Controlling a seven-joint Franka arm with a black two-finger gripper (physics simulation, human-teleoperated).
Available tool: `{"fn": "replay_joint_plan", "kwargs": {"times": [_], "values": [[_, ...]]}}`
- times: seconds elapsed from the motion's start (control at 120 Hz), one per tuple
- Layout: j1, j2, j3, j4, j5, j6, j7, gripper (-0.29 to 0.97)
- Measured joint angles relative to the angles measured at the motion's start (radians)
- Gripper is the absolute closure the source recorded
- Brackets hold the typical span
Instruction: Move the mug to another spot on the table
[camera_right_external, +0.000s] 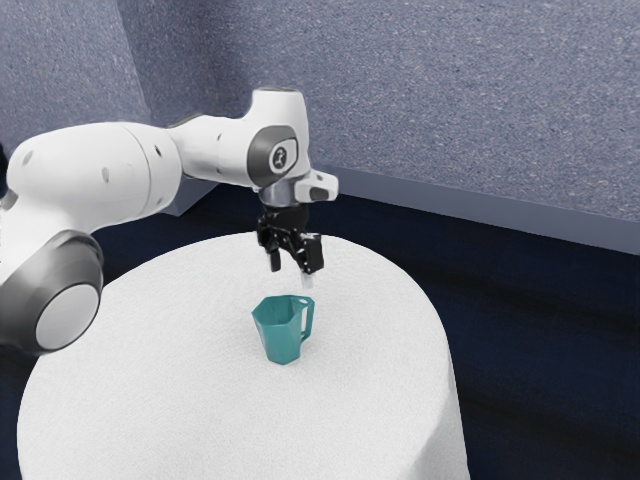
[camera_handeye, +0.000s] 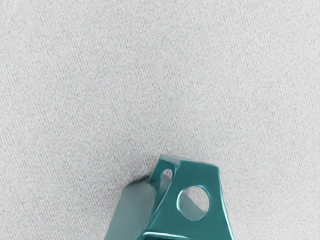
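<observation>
A teal mug (camera_right_external: 283, 328) stands upright near the middle of the round white table (camera_right_external: 180, 400), its handle turned toward the exterior view's right. My black gripper (camera_right_external: 292, 274) hangs just above and slightly behind the mug's rim, apart from it, fingers open with nothing between them. In the wrist view the mug (camera_handeye: 192, 200) lies below my hand, its handle with a round hole facing the camera, and the mug's lower part is cut off.
The white cloth covers the table (camera_handeye: 150, 75) all around the mug. The table's curved edge drops off at the exterior view's right. A dark floor and grey walls lie beyond.
</observation>
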Motion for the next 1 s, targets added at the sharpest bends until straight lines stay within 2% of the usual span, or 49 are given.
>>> {"fn": "replay_joint_plan", "kwargs": {"times": [0.283,1.0], "values": [[-0.001,-0.002,-0.046,-0.068,-0.009,0.079,0.06,0.0],[0.0,-0.01,-0.049,-0.176,-0.014,0.147,0.129,0.0]]}}
